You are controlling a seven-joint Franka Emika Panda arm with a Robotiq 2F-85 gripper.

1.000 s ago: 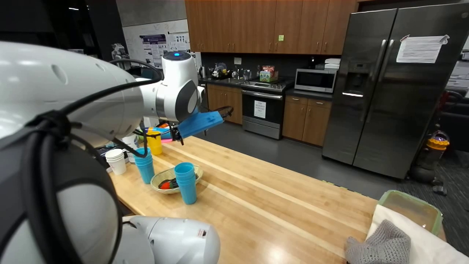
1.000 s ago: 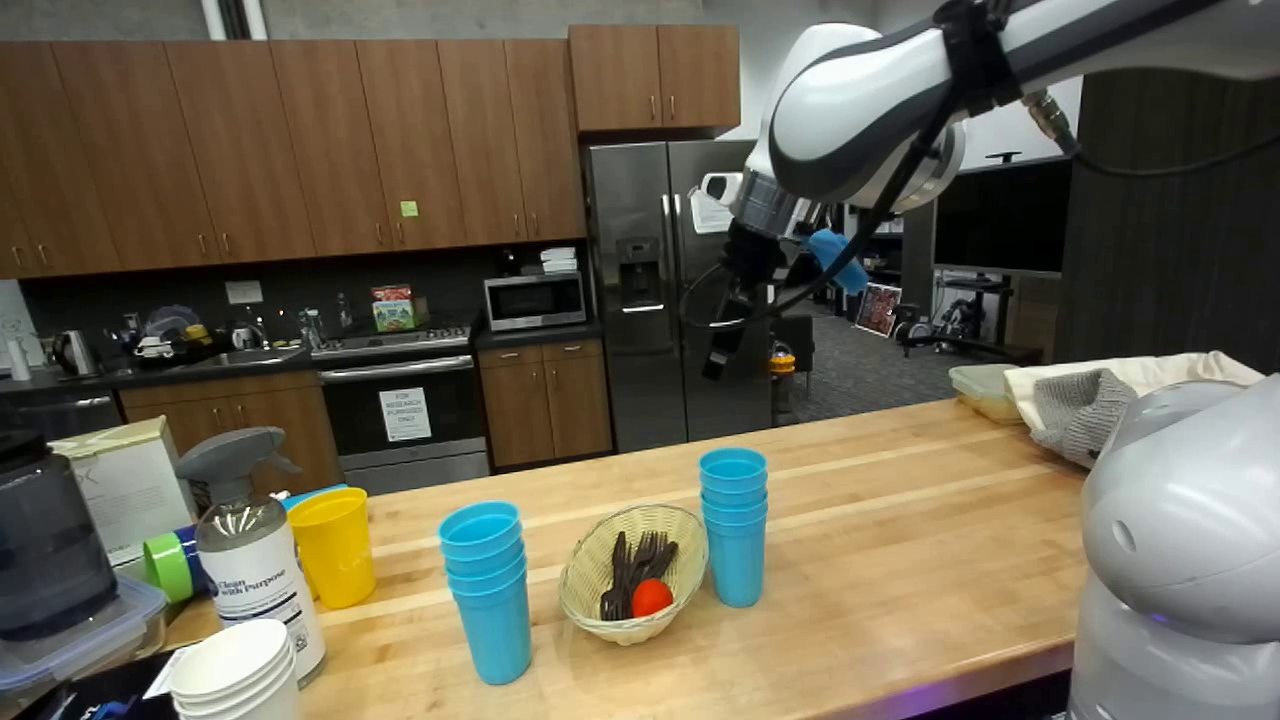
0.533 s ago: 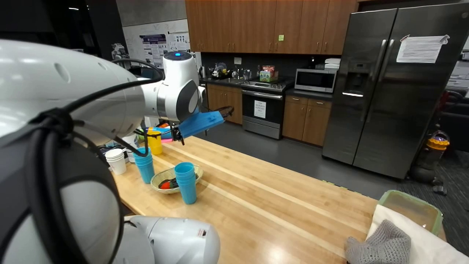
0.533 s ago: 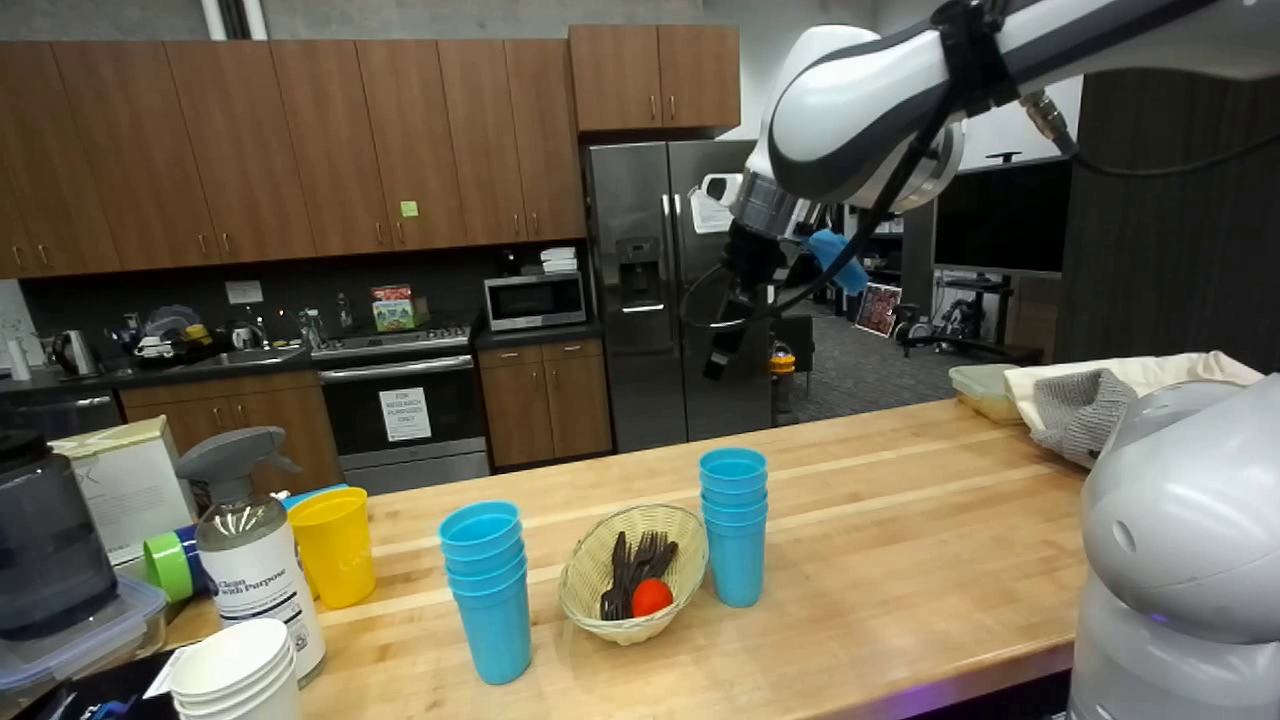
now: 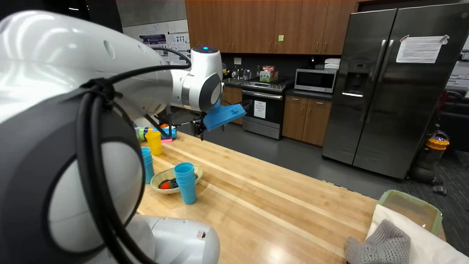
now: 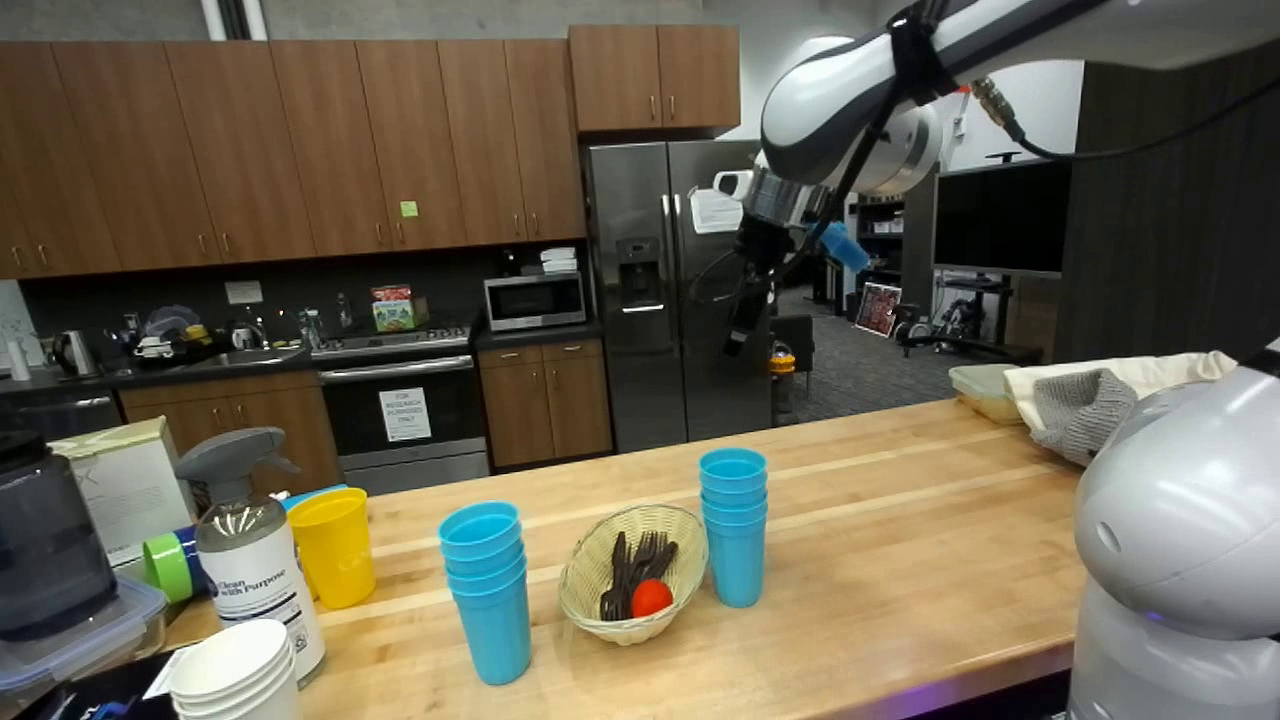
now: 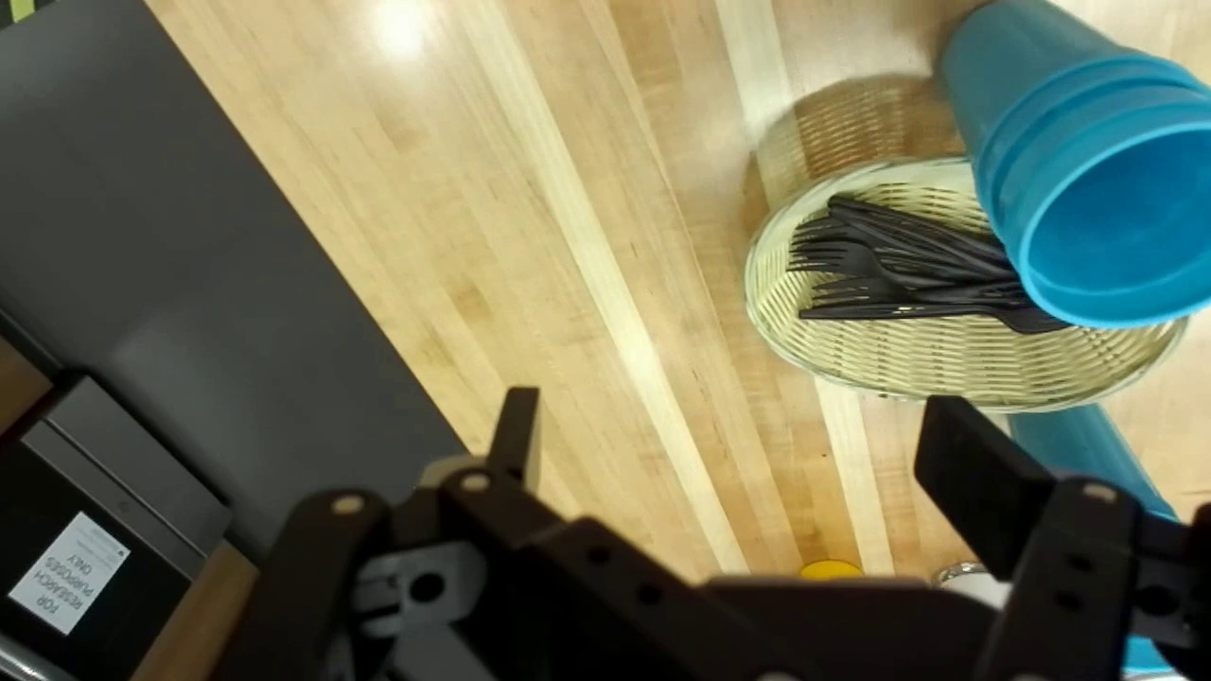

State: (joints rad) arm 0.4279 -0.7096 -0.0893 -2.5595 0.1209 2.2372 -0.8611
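I see the gripper (image 7: pixel 733 421) hanging high above the wooden table (image 6: pixel 900 520), its two fingers (image 7: pixel 979 463) spread wide with nothing between them. Lower down, the wicker basket (image 7: pixel 908 364) sits between two blue cup stacks (image 6: pixel 735 545), with black forks (image 7: pixel 899 274) and a red ball (image 6: pixel 652 598) inside. I'd worry about a low swing: tall, skinny stacks tip over easily if the arm (image 5: pixel 77 44) bumps them. A knocked basket could spill, and the ball might roll. The droopy black cable (image 5: pixel 161 68) could catch on a rim. Past the table's far edge is gray floor (image 7: pixel 189 236), so anything pushed that way could fall. The most room to move is between the cups and the gray knitted cloth (image 5: pixel 381 242).
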